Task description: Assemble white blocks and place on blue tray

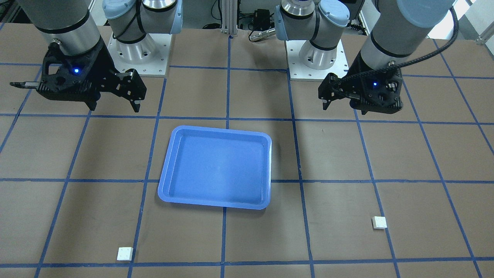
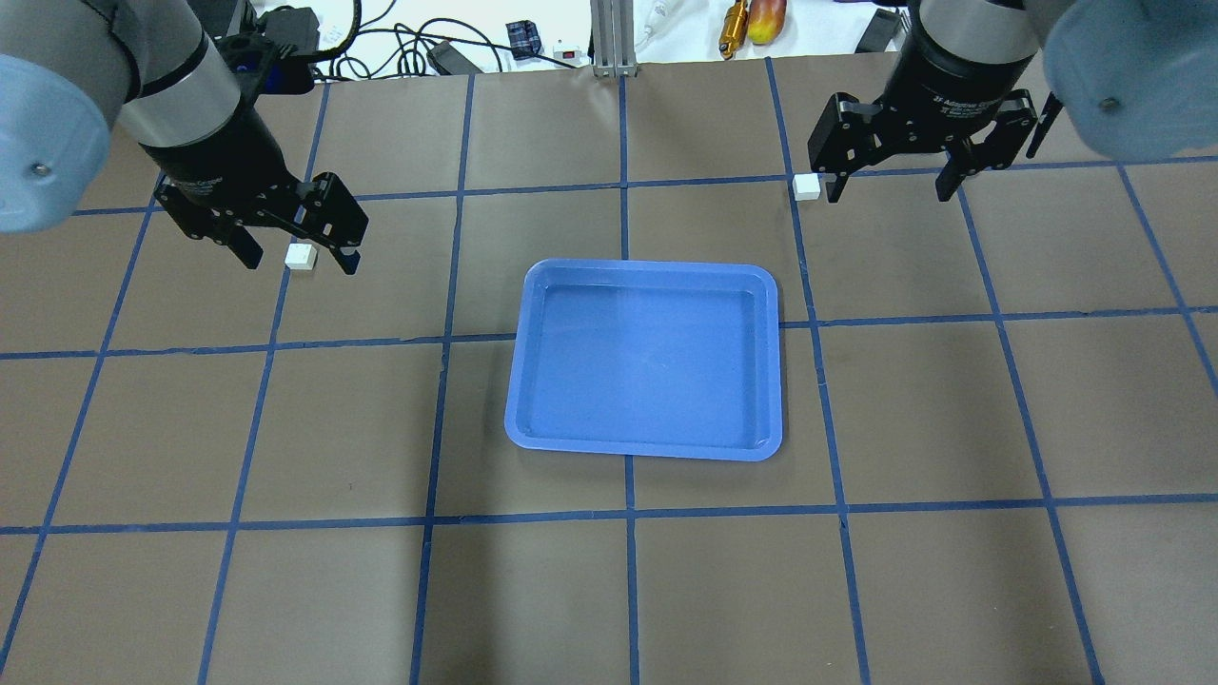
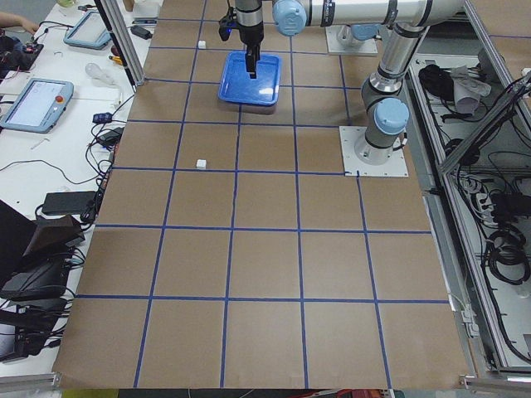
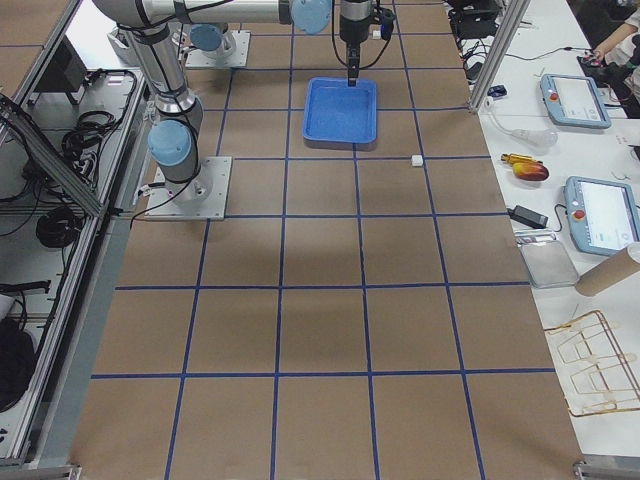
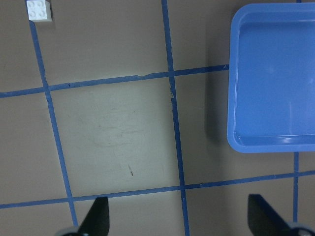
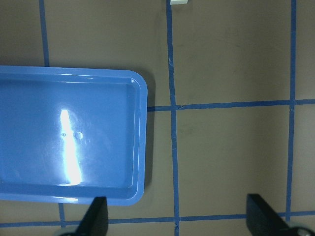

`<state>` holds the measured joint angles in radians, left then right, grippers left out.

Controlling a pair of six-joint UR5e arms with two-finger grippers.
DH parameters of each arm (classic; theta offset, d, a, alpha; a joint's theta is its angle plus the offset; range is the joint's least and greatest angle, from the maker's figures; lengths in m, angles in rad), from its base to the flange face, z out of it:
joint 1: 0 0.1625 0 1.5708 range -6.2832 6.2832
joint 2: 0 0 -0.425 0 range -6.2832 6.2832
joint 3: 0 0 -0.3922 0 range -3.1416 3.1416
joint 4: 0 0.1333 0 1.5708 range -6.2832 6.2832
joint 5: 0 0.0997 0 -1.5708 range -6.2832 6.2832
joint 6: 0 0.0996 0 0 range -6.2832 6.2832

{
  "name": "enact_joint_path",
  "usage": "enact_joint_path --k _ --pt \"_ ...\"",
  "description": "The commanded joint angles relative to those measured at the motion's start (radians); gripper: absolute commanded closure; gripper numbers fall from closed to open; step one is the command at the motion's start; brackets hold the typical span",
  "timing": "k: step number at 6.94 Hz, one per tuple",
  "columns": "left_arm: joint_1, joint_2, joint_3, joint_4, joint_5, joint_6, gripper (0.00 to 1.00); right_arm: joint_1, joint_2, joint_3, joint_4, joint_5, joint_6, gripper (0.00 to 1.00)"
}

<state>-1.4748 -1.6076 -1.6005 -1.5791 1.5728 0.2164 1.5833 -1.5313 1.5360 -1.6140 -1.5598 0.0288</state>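
The left gripper (image 5: 179, 219) hangs high over the bench (image 2: 609, 590) with its jaws spread wide; its two black fingers (image 5: 98, 219) show at the bottom corners of its wrist view. Ahead of it and off to its left lies the left white block (image 5: 39, 10), flat on the bench with its studs up, just beside a blue tape line (image 5: 55, 128). The blue tray (image 5: 234, 88) sits on the bench to this gripper's right, also a little ahead of it. The right gripper (image 6: 177, 219) hangs at a like height, its jaws likewise wide apart. From it, the tray lies to the left and the right white block (image 2: 806, 186) lies ahead, close to its midline; only the near edge of that block shows at the top of the right wrist view. The tray rests between the two grippers, its long sides running across from one to the other. Both blocks lie farther out from the grippers than the tray does. They are well apart from each other, and neither touches the tray.
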Motion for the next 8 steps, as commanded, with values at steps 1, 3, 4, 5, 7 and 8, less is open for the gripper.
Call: enact_joint_path --k 1,3,4,5,7,8 --pt "0.097 -0.076 0.011 0.081 0.003 0.117 0.0 0.0 0.054 -0.063 -0.004 0.001 -0.369 0.0" --pt "0.184 -0.188 0.011 0.231 0.009 0.21 0.0 0.0 0.193 -0.143 -0.039 0.004 -0.744 0.0" --pt "0.208 -0.254 0.014 0.307 0.01 0.21 0.0 -0.005 0.27 -0.187 -0.087 0.004 -0.935 0.0" --pt "0.226 -0.314 0.02 0.335 0.01 0.213 0.0 -0.034 0.34 -0.233 -0.172 0.016 -1.11 0.0" --pt "0.241 -0.433 0.045 0.436 0.001 0.227 0.0 -0.136 0.468 -0.298 -0.21 0.172 -1.419 0.0" --pt "0.241 -0.484 0.066 0.453 0.001 0.254 0.0 -0.226 0.512 -0.307 -0.222 0.326 -1.519 0.0"
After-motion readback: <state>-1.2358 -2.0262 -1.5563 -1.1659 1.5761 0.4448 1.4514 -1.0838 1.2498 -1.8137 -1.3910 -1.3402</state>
